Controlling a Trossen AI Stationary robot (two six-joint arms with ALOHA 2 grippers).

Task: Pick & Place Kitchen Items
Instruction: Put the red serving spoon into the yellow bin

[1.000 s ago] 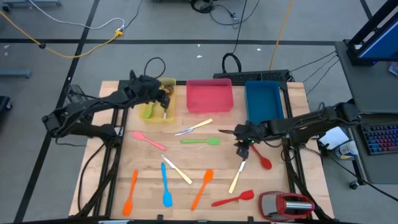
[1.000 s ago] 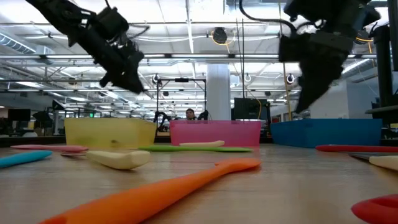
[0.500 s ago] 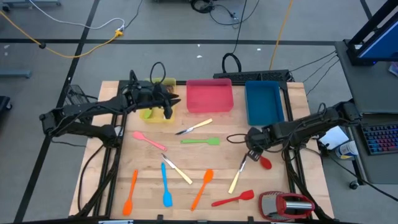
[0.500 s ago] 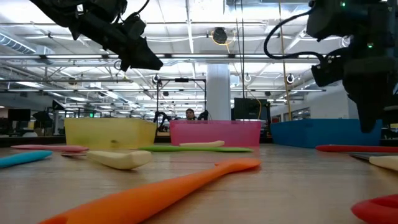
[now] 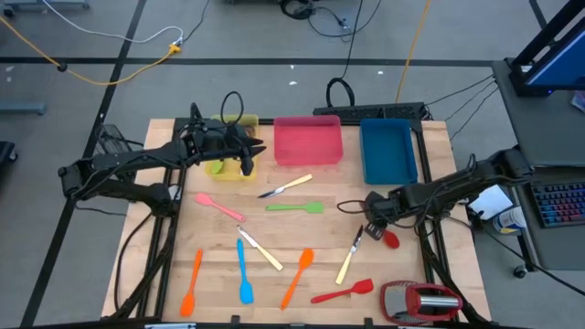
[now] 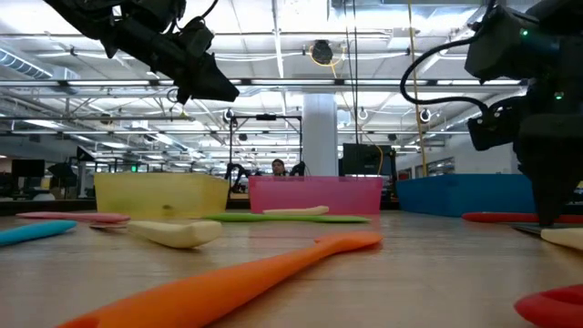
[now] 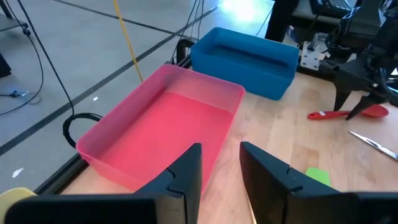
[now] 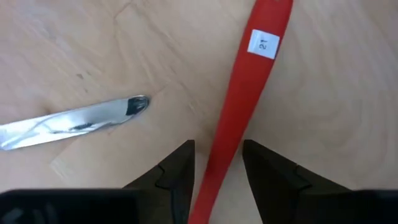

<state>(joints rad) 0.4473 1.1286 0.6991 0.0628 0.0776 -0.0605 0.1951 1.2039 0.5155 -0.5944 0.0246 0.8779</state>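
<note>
On the near side of the table, the right gripper point(image 8: 216, 163) hangs low with its parted fingers straddling the handle of a red spoon point(image 5: 388, 235), not yet pinching it; a cream-handled knife point(image 5: 348, 256) lies just beside. Closing squarely on the handle should keep the spoon from twisting. Farther back, the left gripper point(image 7: 221, 163), fingers apart and empty, waits above the yellow tray point(image 5: 239, 172).

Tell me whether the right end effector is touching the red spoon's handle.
Cannot tell. In the right wrist view the right end effector straddles the red spoon's handle, but contact with either finger isn't plain.
</note>
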